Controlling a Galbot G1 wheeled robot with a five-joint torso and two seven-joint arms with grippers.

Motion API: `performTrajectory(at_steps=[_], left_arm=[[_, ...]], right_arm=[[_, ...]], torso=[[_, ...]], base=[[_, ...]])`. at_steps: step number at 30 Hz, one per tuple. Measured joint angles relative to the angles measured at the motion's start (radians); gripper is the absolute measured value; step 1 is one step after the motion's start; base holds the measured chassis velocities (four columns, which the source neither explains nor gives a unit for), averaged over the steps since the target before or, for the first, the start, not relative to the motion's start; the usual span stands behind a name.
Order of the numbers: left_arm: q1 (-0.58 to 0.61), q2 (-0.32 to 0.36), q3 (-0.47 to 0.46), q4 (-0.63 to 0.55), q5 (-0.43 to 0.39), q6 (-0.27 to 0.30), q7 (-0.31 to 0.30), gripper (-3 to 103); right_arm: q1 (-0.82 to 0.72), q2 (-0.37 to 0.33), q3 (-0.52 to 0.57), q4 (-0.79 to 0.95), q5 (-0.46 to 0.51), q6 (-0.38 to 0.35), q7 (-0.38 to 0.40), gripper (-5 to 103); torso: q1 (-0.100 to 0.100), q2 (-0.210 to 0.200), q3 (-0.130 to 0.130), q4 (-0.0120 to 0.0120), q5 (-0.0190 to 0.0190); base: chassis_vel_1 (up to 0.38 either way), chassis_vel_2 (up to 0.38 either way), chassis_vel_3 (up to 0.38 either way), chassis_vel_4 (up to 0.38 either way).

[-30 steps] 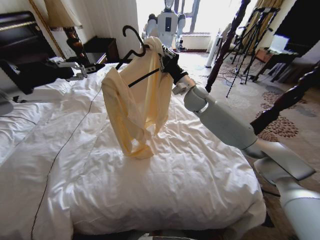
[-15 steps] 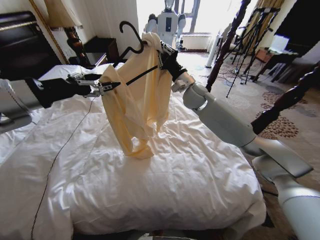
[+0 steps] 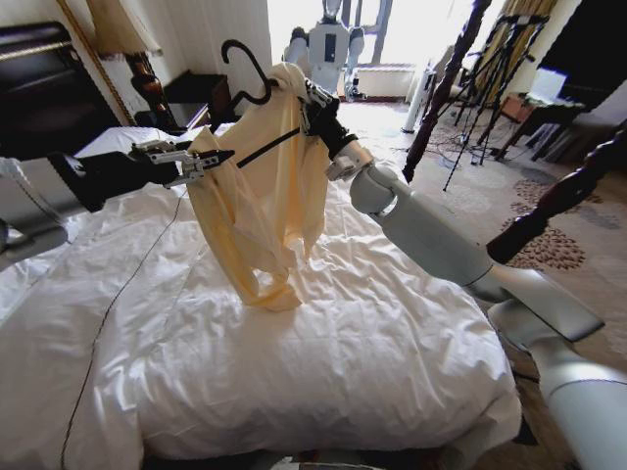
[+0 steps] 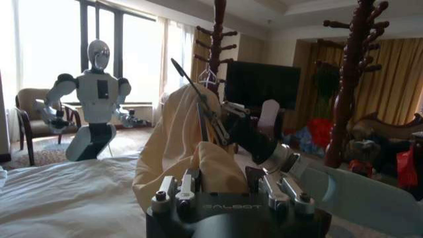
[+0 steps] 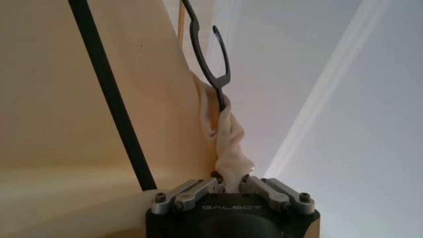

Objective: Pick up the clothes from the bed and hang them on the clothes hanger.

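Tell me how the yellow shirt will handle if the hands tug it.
Probably floppy: the shirt sags in loose folds off the hanger down to the bed. Likely light: the right hand holds it aloft. It bunches where the right hand pinches.

The clothes (image 3: 265,186) hang on the clothes hanger (image 3: 245,76) above the bed (image 3: 323,333).

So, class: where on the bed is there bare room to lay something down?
Free: the duvet of the bed from the foot edge up to the hanging clothes. Crowded: the middle, where the hem touches down, with the left end effector, right end effector and clothes hanger above.
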Motion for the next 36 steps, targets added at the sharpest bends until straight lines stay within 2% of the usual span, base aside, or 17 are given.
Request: performTrajectory(at_steps=[3,6,10,12,23,36], left_arm=[[-0.002,-0.001,0.002,-0.002,0.019,-0.011,0.001,32],[-0.007,0.001,0.003,-0.002,0.025,-0.016,0.001,28],[-0.016,0.011,0.003,0.001,0.031,-0.023,0.001,7],[-0.017,0.013,0.003,0.001,0.032,-0.025,0.000,4],[-0.021,0.031,-0.005,-0.002,0.034,-0.037,-0.002,4],[-0.017,0.009,-0.005,0.030,0.090,-0.046,-0.002,4]], right_arm=[[0.001,0.000,-0.006,0.008,0.000,-0.011,0.008,0],[0.001,0.000,-0.012,0.015,0.001,-0.020,0.014,0],[0.001,0.013,-0.024,0.023,0.001,-0.040,0.027,0],[0.001,0.020,-0.025,0.023,0.002,-0.045,0.031,0],[0.010,0.091,-0.064,0.012,-0.002,-0.086,0.052,0],[-0.007,0.065,-0.081,0.038,0.027,-0.103,0.069,0]], torso=[[0.000,0.000,0.000,0.0000,0.0000],[0.000,0.000,0.000,-0.0001,0.0000],[0.000,0.000,0.000,-0.0001,0.0001],[0.000,0.000,0.000,-0.0001,0.0000],[0.000,0.000,0.000,0.0002,-0.0001],[0.000,0.000,0.000,-0.0003,0.0002]], base=[[0.000,0.000,0.000,0.000],[0.000,0.000,0.000,0.000],[0.000,0.000,0.000,0.000],[0.000,0.000,0.000,0.000],[0.000,0.000,0.000,0.000],[0.000,0.000,0.000,0.000]])
